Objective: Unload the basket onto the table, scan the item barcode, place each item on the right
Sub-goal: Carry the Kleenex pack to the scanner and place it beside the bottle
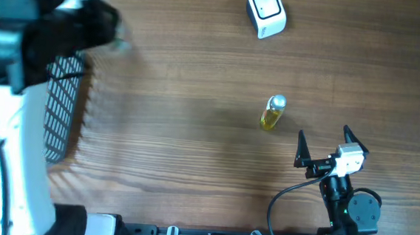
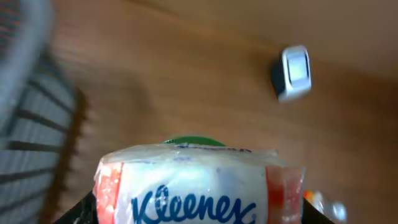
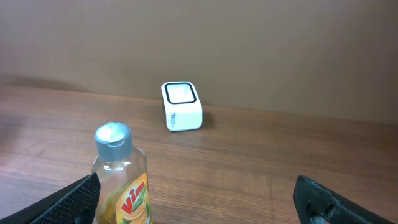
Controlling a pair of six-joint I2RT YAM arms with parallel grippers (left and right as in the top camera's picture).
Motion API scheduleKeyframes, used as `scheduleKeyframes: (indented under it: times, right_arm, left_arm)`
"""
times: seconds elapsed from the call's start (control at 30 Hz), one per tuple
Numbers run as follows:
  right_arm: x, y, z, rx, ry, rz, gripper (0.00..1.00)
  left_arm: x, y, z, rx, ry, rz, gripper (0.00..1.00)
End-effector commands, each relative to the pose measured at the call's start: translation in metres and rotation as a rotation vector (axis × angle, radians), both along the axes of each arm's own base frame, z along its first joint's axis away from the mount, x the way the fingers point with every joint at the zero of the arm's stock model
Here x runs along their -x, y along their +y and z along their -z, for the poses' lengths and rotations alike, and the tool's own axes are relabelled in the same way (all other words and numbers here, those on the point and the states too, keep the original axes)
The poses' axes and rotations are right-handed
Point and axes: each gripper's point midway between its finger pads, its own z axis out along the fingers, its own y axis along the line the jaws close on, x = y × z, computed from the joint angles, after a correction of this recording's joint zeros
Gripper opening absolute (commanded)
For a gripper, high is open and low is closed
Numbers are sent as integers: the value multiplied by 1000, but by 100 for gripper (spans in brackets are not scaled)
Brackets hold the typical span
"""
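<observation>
A white Kleenex tissue pack with red ends fills the bottom of the left wrist view, and my left gripper is shut on it; only the dark finger corners show beside it. No barcode is visible on the pack. In the overhead view the left gripper is a blur at the upper left, above the basket. The white scanner stands at the far edge of the table. My right gripper hangs wide open near the front right, holding nothing.
A small yellow Vim bottle with a silver cap stands just ahead of the right gripper's left finger. A grey plastic basket sits at the table's left. Something green peeks out behind the pack.
</observation>
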Motion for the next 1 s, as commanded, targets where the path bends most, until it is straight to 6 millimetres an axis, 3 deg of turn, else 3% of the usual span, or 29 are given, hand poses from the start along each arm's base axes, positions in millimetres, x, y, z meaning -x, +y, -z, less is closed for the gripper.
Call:
scheduleKeyframes:
  times: [0.0, 0.03, 0.07, 0.17, 0.37, 0.6, 0.97]
  right_arm:
    - [0, 3, 0, -19, 2, -17, 100]
    - [0, 3, 0, -19, 2, -17, 100]
    - [0, 3, 0, -19, 2, -17, 100]
    - [0, 3, 0, -19, 2, -17, 100]
    - [0, 3, 0, -19, 2, -17, 100]
    - [0, 3, 0, -19, 2, -17, 100]
    - [0, 3, 0, -19, 2, -17, 100]
  left_arm:
    - [-6, -56, 37, 26, 116, 98, 46]
    - [-7, -68, 47, 22, 142, 124, 43]
    - [-6, -93, 77, 21, 231, 127, 43]
    - [-5, -114, 103, 19, 281, 129, 44]
    - [-7, -162, 173, 1, 305, 150, 47]
    - [-13, -175, 223, -4, 261, 79, 47]
    - [3, -217, 281, -108, 259, 118, 45]
